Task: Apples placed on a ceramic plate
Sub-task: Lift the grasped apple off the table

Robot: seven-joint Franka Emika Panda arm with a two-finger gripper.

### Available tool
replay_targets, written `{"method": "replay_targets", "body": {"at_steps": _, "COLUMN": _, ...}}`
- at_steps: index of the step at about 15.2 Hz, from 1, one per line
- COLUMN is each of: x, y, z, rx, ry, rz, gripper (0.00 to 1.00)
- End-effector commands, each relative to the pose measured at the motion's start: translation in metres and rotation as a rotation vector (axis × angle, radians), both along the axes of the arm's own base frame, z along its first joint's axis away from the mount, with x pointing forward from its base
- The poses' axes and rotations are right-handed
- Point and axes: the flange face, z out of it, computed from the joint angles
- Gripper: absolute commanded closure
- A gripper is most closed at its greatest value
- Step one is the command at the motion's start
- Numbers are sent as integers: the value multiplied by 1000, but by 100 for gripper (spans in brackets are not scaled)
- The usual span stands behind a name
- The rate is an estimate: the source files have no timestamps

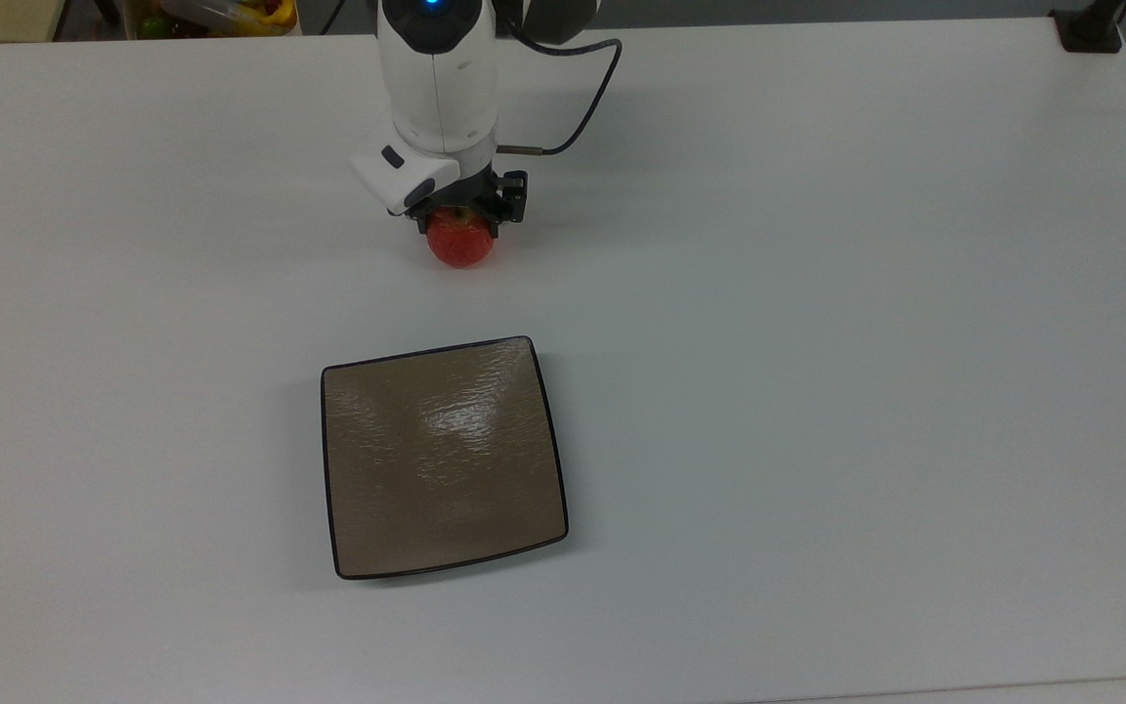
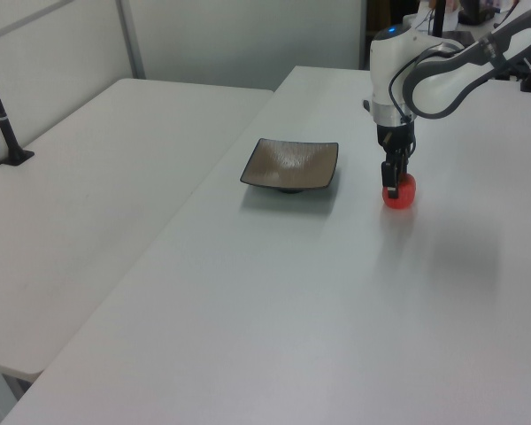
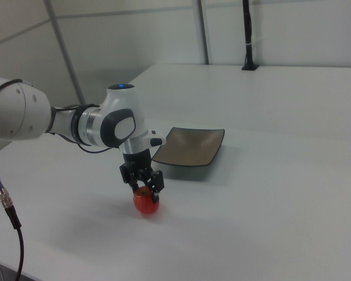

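Apple (image 1: 460, 243) stood on the white table (image 1: 817, 293), well apart from the square brown plate (image 1: 441, 455). We noted the gripper (image 1: 462, 217) straddling its top; whether clenched, we could not tell. Lift and transfer remained.

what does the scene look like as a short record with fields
surface: white table
fruit: small round red apple, resting on the table, off the plate
dish: square glossy brown plate with thin black rim, nothing on it
claw: black two-finger claw down over the apple's top, fingers either side of it
apple to plate: apart, apple above the plate in the top view
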Motion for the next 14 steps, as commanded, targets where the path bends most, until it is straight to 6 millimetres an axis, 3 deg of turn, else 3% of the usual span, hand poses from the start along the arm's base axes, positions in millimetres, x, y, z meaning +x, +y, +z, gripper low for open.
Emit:
{"method": "replay_targets", "body": {"at_steps": 1, "x": -2, "y": 2, "z": -3, "rx": -1, "ry": -20, "rz": 23, "gripper": 60}}
{"method": "replay_targets", "body": {"at_steps": 4, "x": 1, "y": 2, "z": 13, "rx": 1, "ry": -49, "rz": 16, "gripper": 59}}
{"method": "replay_targets", "body": {"at_steps": 10, "x": 13, "y": 3, "z": 70, "rx": 13, "ry": -160, "rz": -72, "gripper": 59}}
{"method": "replay_targets", "body": {"at_steps": 14, "x": 33, "y": 2, "z": 100, "rx": 37, "ry": -251, "rz": -155, "gripper": 58}}
